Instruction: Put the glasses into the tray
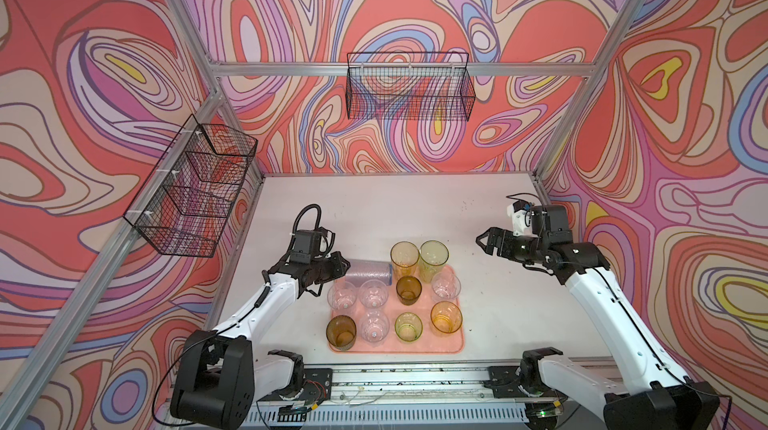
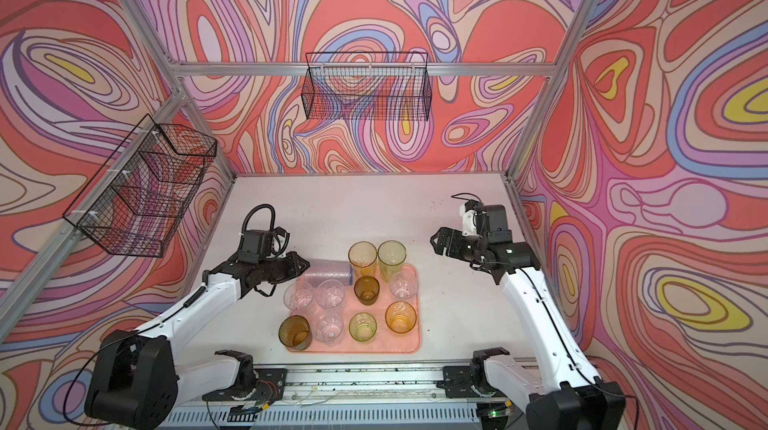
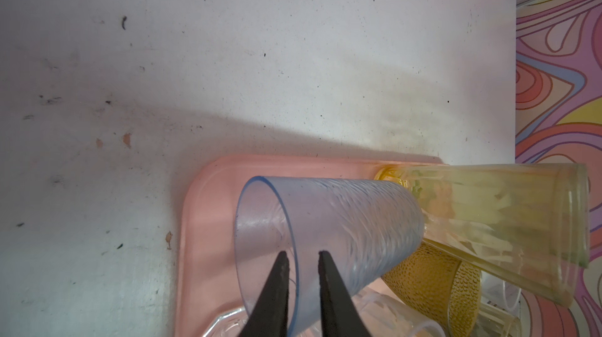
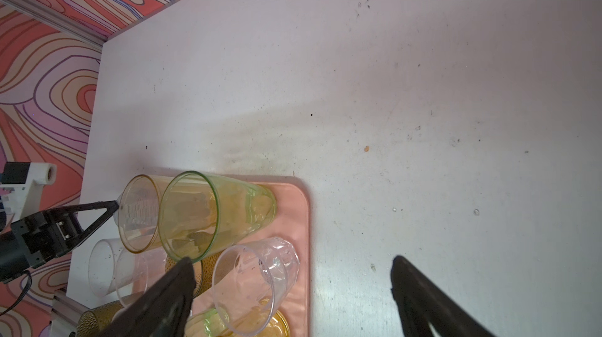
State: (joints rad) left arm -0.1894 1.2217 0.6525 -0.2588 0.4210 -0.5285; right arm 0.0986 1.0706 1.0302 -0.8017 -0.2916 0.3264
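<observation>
The tall pale blue textured tumbler [image 3: 342,221] lies on its side over the far left corner of the flat salmon-pink tray [image 1: 438,344]. Its open mouth faces left and its base points right, up against the foot of a tall amber-yellow tumbler [image 1: 404,259]. Whether the blue tumbler rests on the tray floor or leans on the glasses beside it, I cannot tell.

In the left wrist view, the left gripper [image 3: 303,255] meets the tumbler at its mouth. Its two black fingers [image 3: 277,286] straddle the rim wall, one outside the glass and one inside. The jaws stand narrowly apart, and the gap is wider than the thin wall, so no pinch shows.

A second tall tumbler, yellow-green [image 1: 434,259], stands just right of the amber-yellow one at the tray's far edge. Nearer on the tray stand eight short glasses:
- a brown one [image 1: 409,290] in the middle
- a clear one [image 1: 445,286] to its right
- three clear ones [image 1: 374,295] on the left
- another brown one [image 1: 341,333] at the near left corner
- a green one [image 1: 408,326] and an orange one [image 1: 446,317] toward the near right

The right gripper [image 1: 481,242] hangs above the white tabletop [image 1: 374,207], right of the tray and apart from every glass. Its jaws are spread wide with nothing between them.
</observation>
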